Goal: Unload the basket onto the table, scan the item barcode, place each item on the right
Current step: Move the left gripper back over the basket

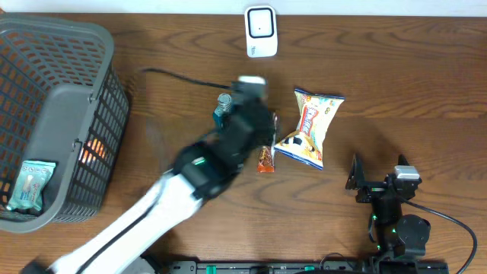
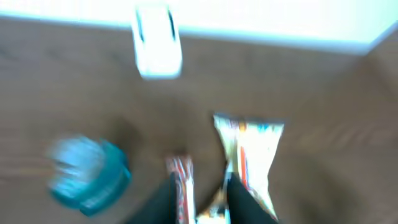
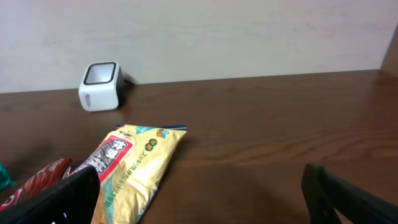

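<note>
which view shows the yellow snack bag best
The overhead view: the yellow snack bag lies there whole and unblurred, seen flat from above. The left wrist view shows it badly blurred, with its lower part cut off. The right wrist view shows it sharp but at a low slant, its near end out of frame.

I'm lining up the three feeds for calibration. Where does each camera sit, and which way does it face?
Overhead: fixed above the table, looking straight down; left arm reaches mid-table, right arm rests at the near edge.
Left wrist: blurred, rides the left arm, faces the scanner and back wall; its dark fingers show at bottom.
Right wrist: low over the table, faces the back wall; its open fingers fill the bottom corners.
All three share the scanner and snack bag.
</note>
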Controlling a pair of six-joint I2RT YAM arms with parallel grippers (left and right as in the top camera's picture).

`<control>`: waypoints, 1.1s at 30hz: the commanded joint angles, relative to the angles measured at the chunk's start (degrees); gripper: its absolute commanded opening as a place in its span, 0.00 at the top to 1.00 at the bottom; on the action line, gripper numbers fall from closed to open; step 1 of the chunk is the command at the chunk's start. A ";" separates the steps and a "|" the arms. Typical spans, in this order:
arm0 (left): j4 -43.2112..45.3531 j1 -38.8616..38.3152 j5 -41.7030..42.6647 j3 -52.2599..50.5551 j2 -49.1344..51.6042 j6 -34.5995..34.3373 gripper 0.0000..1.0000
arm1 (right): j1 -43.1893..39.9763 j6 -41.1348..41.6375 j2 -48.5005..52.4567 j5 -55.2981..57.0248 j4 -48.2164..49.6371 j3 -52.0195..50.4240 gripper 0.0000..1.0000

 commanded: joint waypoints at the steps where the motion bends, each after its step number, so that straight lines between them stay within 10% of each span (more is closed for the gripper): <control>1: -0.13 5.29 -4.26 2.32 -6.19 6.34 0.53 | 0.33 -0.70 -0.07 0.28 -0.22 -0.07 0.01; 11: -0.42 32.87 -4.20 5.49 -14.97 6.93 0.01 | 0.33 -0.70 -0.07 0.28 -0.22 -0.07 0.01; 20: -12.98 60.87 2.69 5.62 -11.93 -13.62 0.00 | 0.33 -0.70 -0.07 0.28 -0.22 -0.07 0.01; 33: -19.30 83.27 32.17 5.60 7.93 -21.14 0.01 | 0.33 -0.70 -0.07 0.28 -0.22 -0.07 0.01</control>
